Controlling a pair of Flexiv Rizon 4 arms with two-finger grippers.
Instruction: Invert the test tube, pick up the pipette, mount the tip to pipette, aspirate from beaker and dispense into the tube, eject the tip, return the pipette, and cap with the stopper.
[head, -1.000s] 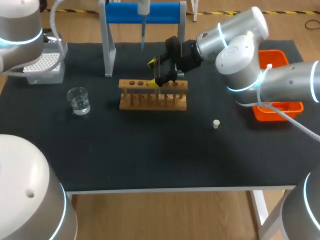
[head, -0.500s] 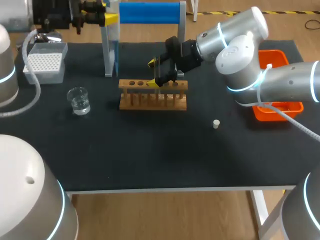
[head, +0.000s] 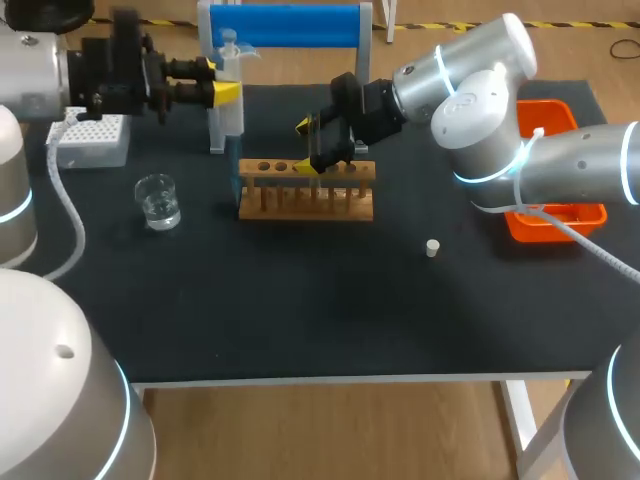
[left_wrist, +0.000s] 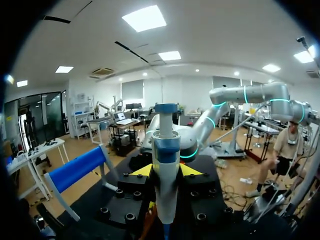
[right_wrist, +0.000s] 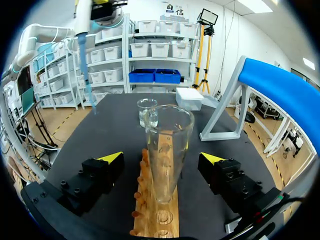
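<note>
Lit brightly, evenly from overhead. Noted faint soft shadows under rack (head: 306, 203) on matte black table (head: 300, 310). Glare on white right arm (head: 480, 95). Glints on tube (right_wrist: 167, 145) between right fingers (right_wrist: 111, 159); sheen down pipette (left_wrist: 165, 165) between left fingers (left_wrist: 142, 171). Slight smear on left arm (head: 112, 72).

**Black matte tabletop** (head: 320, 310) and the objects resting on it.

- **Centre rear:** light wooden test-tube rack (head: 306, 192) with a row of holes along its top.
- **Left of the rack:** small clear glass beaker (head: 158, 203) holding clear liquid.
- **Behind the beaker, near the left rear corner:** white perforated tip box (head: 95, 140).
- **Rear edge:** grey-legged stand with a blue horizontal bar (head: 300, 25).
- **Right of centre:** small white cylindrical stopper (head: 432, 248), well apart from the rack.
- **Right edge:** orange plastic tray (head: 545, 225).
</note>
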